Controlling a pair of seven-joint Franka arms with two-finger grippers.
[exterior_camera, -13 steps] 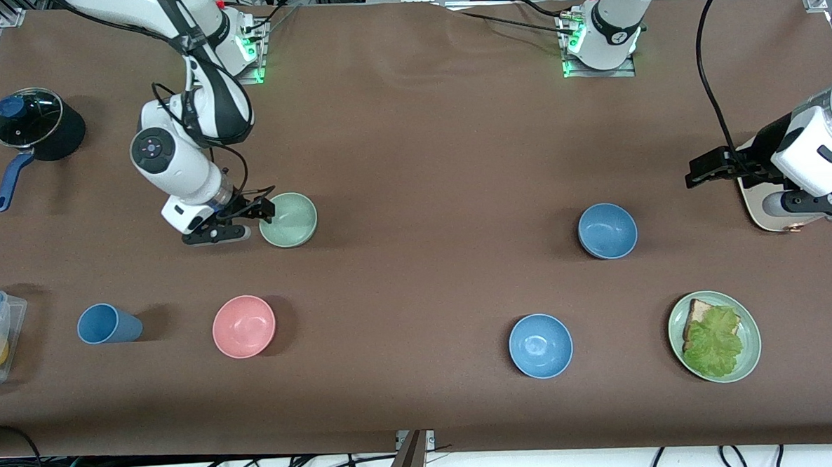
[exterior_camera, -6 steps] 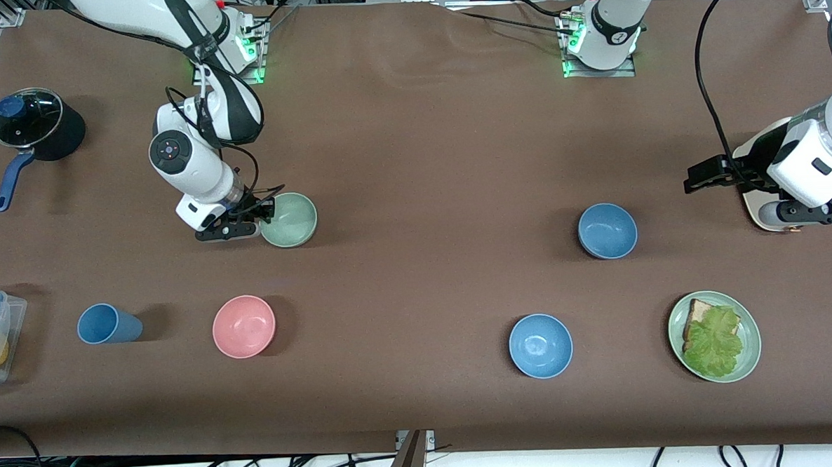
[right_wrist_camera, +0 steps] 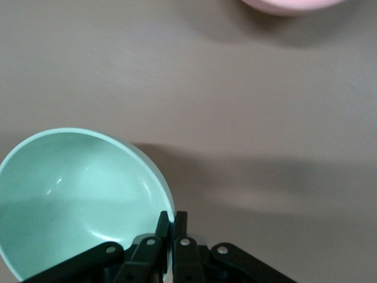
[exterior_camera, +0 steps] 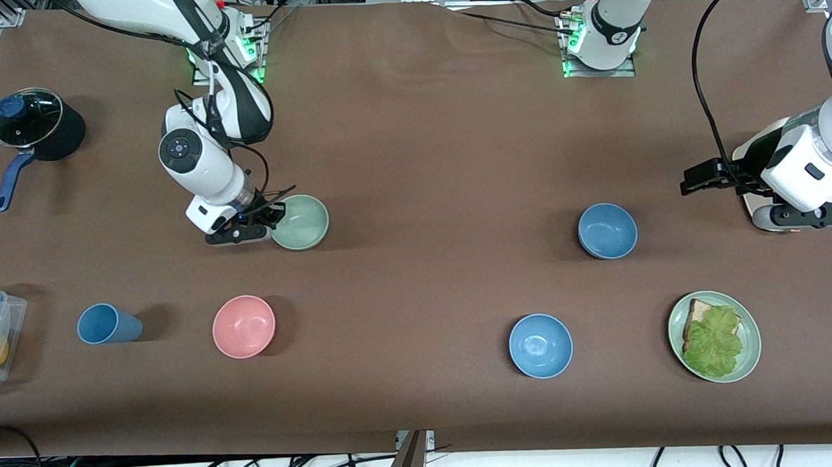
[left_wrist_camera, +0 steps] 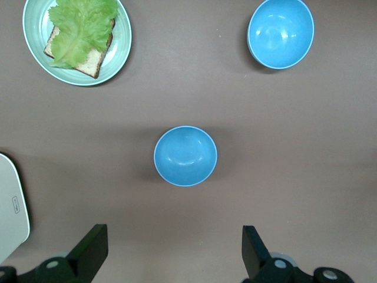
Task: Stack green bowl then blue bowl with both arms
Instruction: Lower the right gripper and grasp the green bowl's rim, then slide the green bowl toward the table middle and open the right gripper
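Right pincer (exterior_camera: 272, 219) is pinched tight on the rim of the small matte sage-green bowl (exterior_camera: 302, 222), so I can carry it off the brown desk (exterior_camera: 420, 156). Left pincer (left_wrist_camera: 171, 250) hangs spread wide over the small dusty steel-blue bowl (left_wrist_camera: 185, 156), lined up for that grab.

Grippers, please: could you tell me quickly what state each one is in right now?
Right gripper: shut on the green bowl's rim.
Left gripper: open, holding nothing, above the table near the blue bowl.
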